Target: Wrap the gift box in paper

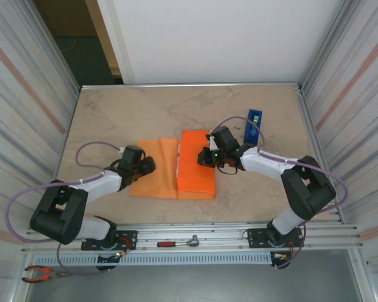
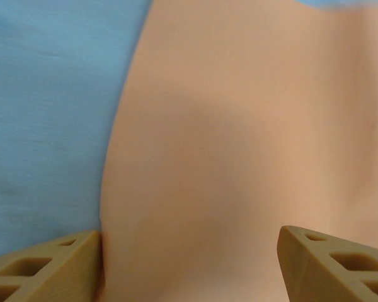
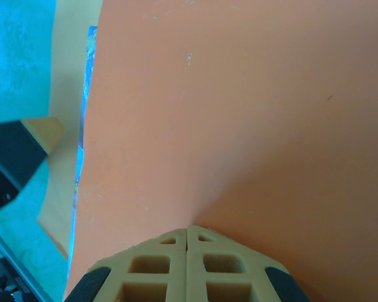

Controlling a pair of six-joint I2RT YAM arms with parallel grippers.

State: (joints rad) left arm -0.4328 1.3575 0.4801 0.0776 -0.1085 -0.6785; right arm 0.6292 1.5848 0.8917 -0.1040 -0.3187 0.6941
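Observation:
The orange paper (image 1: 196, 165) lies folded at the table's middle, its right half bright orange and raised over something flat. Its left flap (image 1: 154, 168) looks paler and lies flat on the table. The gift box is hidden under the fold; a thin mottled strip (image 3: 88, 94) shows at the fold's left rim. My left gripper (image 1: 145, 165) hovers low over the pale flap (image 2: 239, 138), open, its fingers (image 2: 44, 270) far apart with paper under the gap. My right gripper (image 3: 187, 229) is shut, its joined tips pressing down on the bright orange surface (image 3: 239, 113) near the middle of the fold's width.
A blue tape dispenser (image 1: 252, 126) stands right of the paper, behind the right arm. A red-handled tool (image 1: 176, 242) lies on the front rail and pliers (image 1: 41, 272) lie at the bottom left. Corrugated walls close in both sides.

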